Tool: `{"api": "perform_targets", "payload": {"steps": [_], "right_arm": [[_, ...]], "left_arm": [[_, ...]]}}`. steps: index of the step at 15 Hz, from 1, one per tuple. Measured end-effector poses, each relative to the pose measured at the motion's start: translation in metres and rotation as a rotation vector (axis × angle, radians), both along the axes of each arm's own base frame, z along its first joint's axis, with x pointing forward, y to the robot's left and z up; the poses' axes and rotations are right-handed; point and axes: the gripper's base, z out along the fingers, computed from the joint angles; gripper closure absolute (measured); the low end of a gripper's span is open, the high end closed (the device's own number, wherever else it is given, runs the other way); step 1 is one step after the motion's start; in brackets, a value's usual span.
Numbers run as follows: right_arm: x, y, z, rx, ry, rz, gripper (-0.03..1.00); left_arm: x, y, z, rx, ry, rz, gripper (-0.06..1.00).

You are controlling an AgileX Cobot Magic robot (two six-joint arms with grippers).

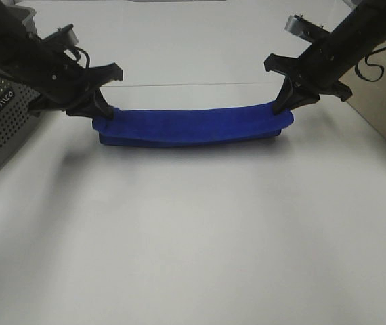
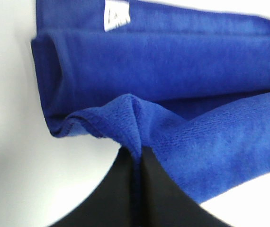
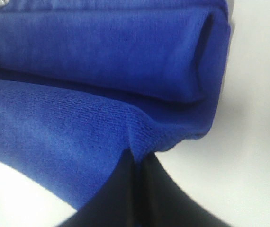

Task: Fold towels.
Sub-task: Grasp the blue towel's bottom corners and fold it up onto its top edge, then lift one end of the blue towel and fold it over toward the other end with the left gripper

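Towel point(image 1: 189, 125) on table point(image 1: 193, 244), prob. mid-fold; L pincer point(image 1: 101, 110), R pincer point(image 1: 282, 106) each clamp towel end corner. Next: lay edge flush, release.

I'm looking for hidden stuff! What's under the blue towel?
The blue towel, folded into a long strip, lies on the white table. The spot directly beneath it is covered, so anything hidden there cannot be seen.

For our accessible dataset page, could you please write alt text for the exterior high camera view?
A blue terry-cloth towel, folded into a long narrow band, spans a white table, pinched at one end by the black left gripper and at the other by the black right gripper. A grey perforated metal box sits at the left edge.
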Motion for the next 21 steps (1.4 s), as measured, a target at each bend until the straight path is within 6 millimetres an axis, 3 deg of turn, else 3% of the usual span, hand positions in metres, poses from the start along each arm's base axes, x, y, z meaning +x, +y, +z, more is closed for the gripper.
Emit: {"api": "perform_targets", "payload": {"steps": [3,7,9,11,12,14,15,16,17,21], "right_arm": [[0.029,0.003,-0.012,0.012,-0.025,-0.017,0.97],[0.054,0.002,-0.051,0.000,-0.053,-0.055,0.97],[0.057,0.002,-0.066,-0.007,-0.051,-0.070,0.97],[0.057,0.002,-0.067,-0.007,-0.049,-0.070,0.95],[0.057,0.002,-0.067,-0.007,-0.048,-0.069,0.89],[0.055,0.003,-0.067,0.001,-0.027,-0.058,0.65],[0.054,0.003,-0.066,0.012,-0.017,-0.058,0.56],[0.053,0.004,-0.063,0.027,-0.001,-0.064,0.33],[0.052,0.005,-0.056,0.034,0.000,-0.064,0.25],[0.044,0.006,-0.014,0.042,-0.021,-0.025,0.18]], "left_arm": [[0.029,-0.002,-0.007,-0.002,-0.053,0.013,0.93],[0.059,-0.002,-0.036,0.022,-0.111,0.052,0.93],[0.061,-0.003,-0.052,0.029,-0.091,0.056,0.93],[0.061,-0.003,-0.061,0.032,-0.072,0.057,0.88],[0.061,-0.003,-0.062,0.032,-0.070,0.058,0.79],[0.062,-0.003,-0.061,0.030,-0.071,0.055,0.52],[0.061,-0.003,-0.061,0.029,-0.069,0.053,0.44],[0.062,-0.004,-0.058,0.032,-0.064,0.035,0.32],[0.062,-0.004,-0.057,0.042,-0.068,0.024,0.24],[0.059,-0.002,-0.043,0.104,-0.071,-0.043,0.20]]}}
